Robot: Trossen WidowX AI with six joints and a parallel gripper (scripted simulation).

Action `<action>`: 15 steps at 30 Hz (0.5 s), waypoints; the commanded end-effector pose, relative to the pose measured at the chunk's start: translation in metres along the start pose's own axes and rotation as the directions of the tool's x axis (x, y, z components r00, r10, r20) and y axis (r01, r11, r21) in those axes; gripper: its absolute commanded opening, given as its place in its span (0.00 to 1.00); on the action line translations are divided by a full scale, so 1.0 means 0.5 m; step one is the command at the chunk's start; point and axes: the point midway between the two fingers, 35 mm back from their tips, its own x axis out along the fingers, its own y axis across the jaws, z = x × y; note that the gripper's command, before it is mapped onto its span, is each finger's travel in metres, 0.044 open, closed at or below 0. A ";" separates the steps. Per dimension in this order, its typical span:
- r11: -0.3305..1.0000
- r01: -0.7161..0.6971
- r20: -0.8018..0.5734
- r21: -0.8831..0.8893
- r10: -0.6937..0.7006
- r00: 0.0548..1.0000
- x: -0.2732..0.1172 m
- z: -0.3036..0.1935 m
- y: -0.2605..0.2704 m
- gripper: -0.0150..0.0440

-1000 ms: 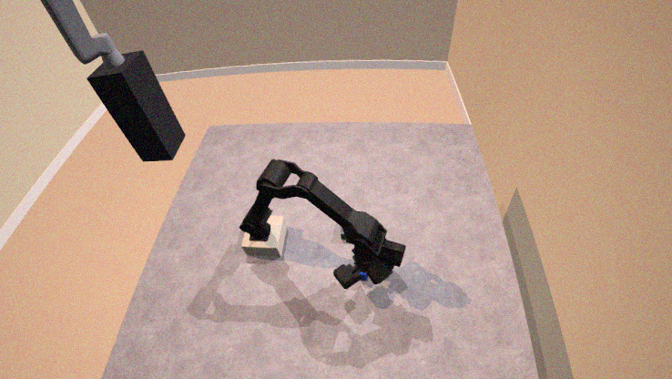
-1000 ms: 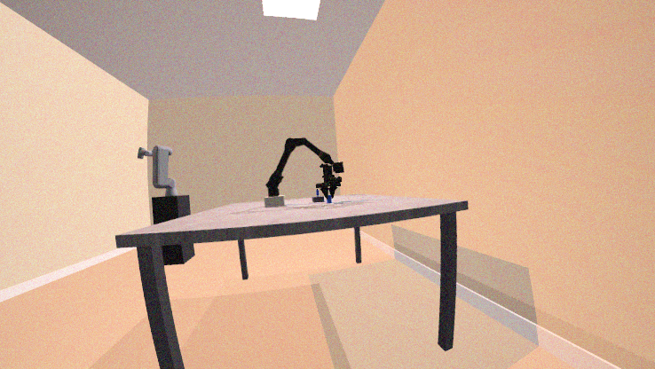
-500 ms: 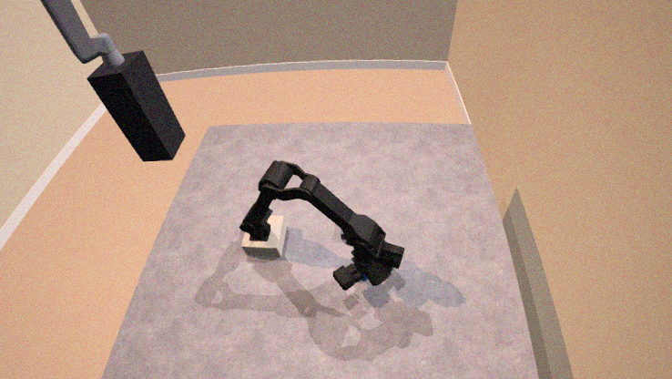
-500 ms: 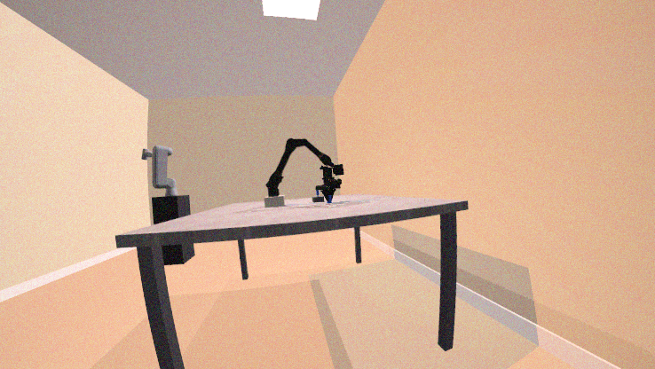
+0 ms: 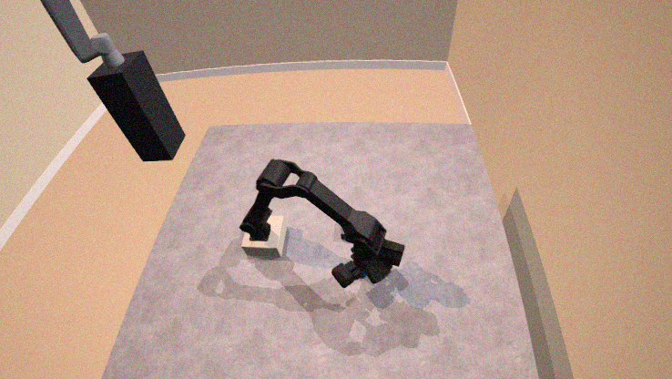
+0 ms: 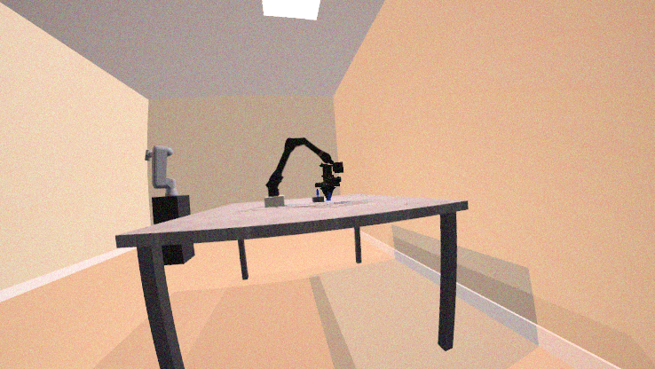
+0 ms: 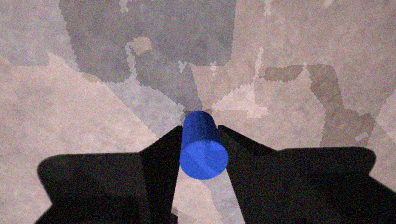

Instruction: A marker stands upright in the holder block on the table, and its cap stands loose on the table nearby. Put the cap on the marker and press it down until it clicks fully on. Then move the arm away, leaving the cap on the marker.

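The blue cap (image 7: 203, 159) (image 6: 328, 196) stands upright at the table top, between the two black fingertips. In the top view only a sliver of the cap (image 5: 363, 275) shows beside the fingers. My gripper (image 7: 200, 130) (image 6: 328, 195) points down and is shut on the cap, one finger touching each side. The marker (image 6: 317, 192) stands upright, thin and blue, in the dark holder block (image 6: 318, 199), just left of the gripper in the exterior view. In the top view the arm hides the marker and most of the holder. Neither shows in the wrist view.
The arm's pale base block (image 5: 262, 244) (image 6: 274, 201) stands on the table (image 5: 188, 339) (image 6: 193, 224), left of the gripper. A second, grey arm (image 5: 108, 49) (image 6: 160, 167) stands on a black pedestal (image 5: 136, 107) (image 6: 170, 209) beyond the table's left edge.
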 end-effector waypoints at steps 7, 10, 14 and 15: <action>1.000 -0.012 0.013 -0.003 0.012 1.000 -0.077 0.006 0.003 0.25; 1.000 -0.012 0.013 -0.003 0.012 1.000 -0.088 0.005 0.003 0.25; 1.000 -0.012 0.013 -0.003 0.012 1.000 -0.094 -0.011 0.016 0.25; 1.000 -0.012 0.012 -0.003 0.012 1.000 -0.097 -0.017 0.022 0.25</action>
